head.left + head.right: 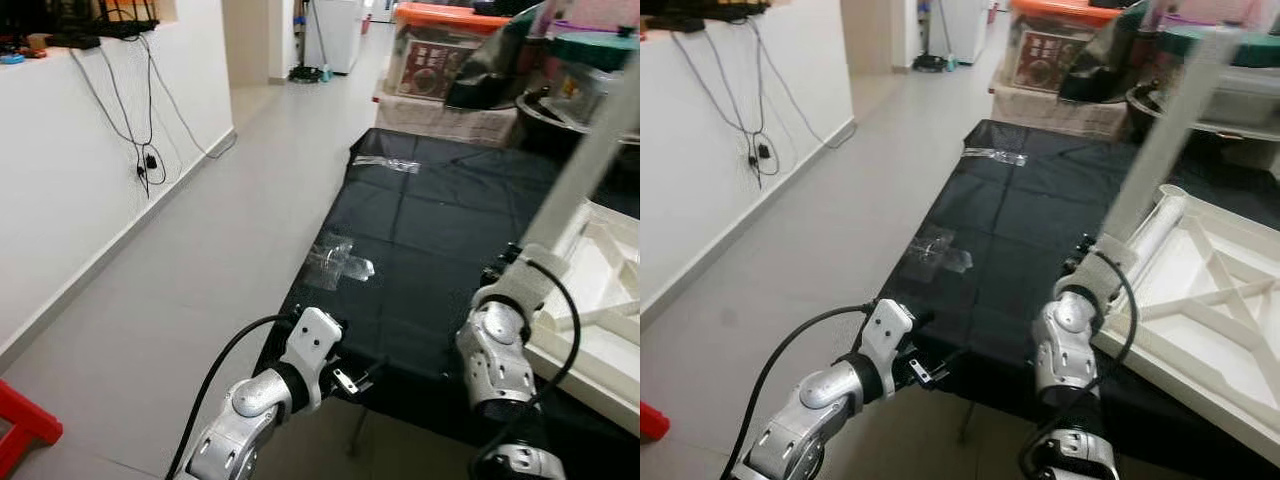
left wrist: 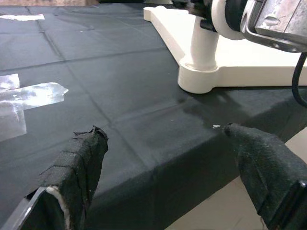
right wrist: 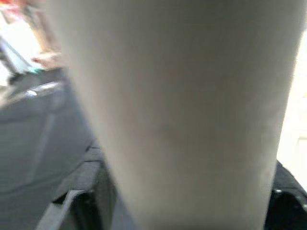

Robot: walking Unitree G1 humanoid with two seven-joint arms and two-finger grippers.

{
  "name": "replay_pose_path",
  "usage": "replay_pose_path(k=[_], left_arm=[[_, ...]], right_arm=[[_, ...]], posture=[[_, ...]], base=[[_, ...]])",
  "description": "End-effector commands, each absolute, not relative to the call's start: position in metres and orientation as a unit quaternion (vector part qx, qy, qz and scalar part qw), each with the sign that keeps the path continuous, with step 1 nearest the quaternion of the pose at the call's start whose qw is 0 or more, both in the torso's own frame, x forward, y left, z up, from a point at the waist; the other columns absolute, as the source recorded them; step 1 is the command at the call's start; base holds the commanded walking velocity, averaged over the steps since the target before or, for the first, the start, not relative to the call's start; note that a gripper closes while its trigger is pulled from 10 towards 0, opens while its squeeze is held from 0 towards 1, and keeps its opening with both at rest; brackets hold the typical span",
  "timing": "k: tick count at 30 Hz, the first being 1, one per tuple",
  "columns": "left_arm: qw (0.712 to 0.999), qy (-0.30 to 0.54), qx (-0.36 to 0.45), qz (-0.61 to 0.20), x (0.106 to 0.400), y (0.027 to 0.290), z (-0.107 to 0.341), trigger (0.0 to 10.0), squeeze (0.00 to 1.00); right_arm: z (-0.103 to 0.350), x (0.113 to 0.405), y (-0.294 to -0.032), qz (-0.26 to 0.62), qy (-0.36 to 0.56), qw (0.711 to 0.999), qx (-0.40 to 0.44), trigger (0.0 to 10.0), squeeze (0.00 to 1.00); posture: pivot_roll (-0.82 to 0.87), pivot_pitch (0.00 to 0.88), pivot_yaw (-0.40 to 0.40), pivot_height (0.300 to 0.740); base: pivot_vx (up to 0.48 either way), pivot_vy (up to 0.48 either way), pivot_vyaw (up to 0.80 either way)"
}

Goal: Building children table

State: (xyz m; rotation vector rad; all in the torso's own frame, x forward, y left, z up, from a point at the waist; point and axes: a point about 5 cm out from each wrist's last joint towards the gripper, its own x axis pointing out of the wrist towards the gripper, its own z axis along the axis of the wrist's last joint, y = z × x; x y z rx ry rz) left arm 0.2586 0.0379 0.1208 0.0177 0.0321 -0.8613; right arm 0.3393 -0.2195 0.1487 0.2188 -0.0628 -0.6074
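One black sheet [image 1: 1040, 230] on table top [image 1: 820, 260], white wall [image 1: 700, 150] alongside.

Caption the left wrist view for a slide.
Open left end effector hovers at the black tablecloth's edge, facing the white table leg seated in the upturned tabletop.

Table leg [image 3: 182, 110] blurred, cut by frame edges — hides right gripper jaws; tabletop [image 1: 1230, 340] cropped at edge.

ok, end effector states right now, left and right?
Left end effector: open, empty, at the black table edge.
Right end effector: closed on the white table leg.
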Motion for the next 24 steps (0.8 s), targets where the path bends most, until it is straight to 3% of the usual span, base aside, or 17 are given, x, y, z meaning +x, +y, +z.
replay_pose_path(k=[1, 10, 14, 15, 16, 17, 21, 24], left_arm=[[0.908, 0.016, 0.01, -0.419, 0.257, 0.037, 0.121, 10.0, 0.0], [0.908, 0.015, 0.01, -0.419, 0.257, 0.037, 0.121, 10.0, 0.0], [0.908, 0.015, 0.01, -0.42, 0.258, 0.037, 0.122, 10.0, 0.0], [0.908, 0.015, 0.01, -0.42, 0.258, 0.037, 0.122, 10.0, 0.0], [0.908, 0.015, 0.01, -0.42, 0.258, 0.037, 0.122, 10.0, 0.0], [0.907, 0.015, 0.011, -0.42, 0.258, 0.037, 0.122, 10.0, 0.0], [0.907, 0.015, 0.011, -0.42, 0.258, 0.036, 0.122, 10.0, 0.0], [0.907, 0.015, 0.012, -0.42, 0.258, 0.037, 0.122, 10.0, 0.0]], right_arm=[[0.152, 0.343, -0.206, -0.265, -0.044, 0.958, 0.102, 10.0, 0.0], [0.165, 0.347, -0.224, -0.188, -0.084, 0.97, 0.13, 10.0, 0.0], [0.18, 0.354, -0.239, -0.041, -0.088, 0.989, 0.11, 10.0, 0.0], [0.18, 0.354, -0.239, -0.041, -0.088, 0.989, 0.11, 10.0, 0.0], [0.185, 0.355, -0.237, 0.032, -0.082, 0.99, 0.113, 10.0, 0.0], [0.192, 0.355, -0.228, 0.143, -0.071, 0.981, 0.108, 10.0, 0.0], [0.195, 0.353, -0.218, 0.22, -0.058, 0.97, 0.084, 10.0, 0.0], [0.194, 0.35, -0.2, 0.334, -0.031, 0.941, 0.043, 10.0, 0.0]], posture=[[0.14, 0.0, -0.074, 0.74], [0.14, 0.0, -0.074, 0.74], [0.14, 0.0, -0.071, 0.74], [0.14, 0.0, -0.071, 0.74], [0.14, 0.0, -0.071, 0.74], [0.14, 0.0, -0.07, 0.74], [0.14, 0.0, -0.07, 0.74], [0.14, 0.0, -0.07, 0.74]], base=[[0.0, 0.0, 0.0], [0.0, 0.0, 0.0], [0.0, 0.0, 0.0], [0.0, 0.0, 0.0], [0.0, 0.0, 0.0], [0.0, 0.0, 0.0], [0.0, 0.0, 0.0], [0.0, 0.0, 0.0]])
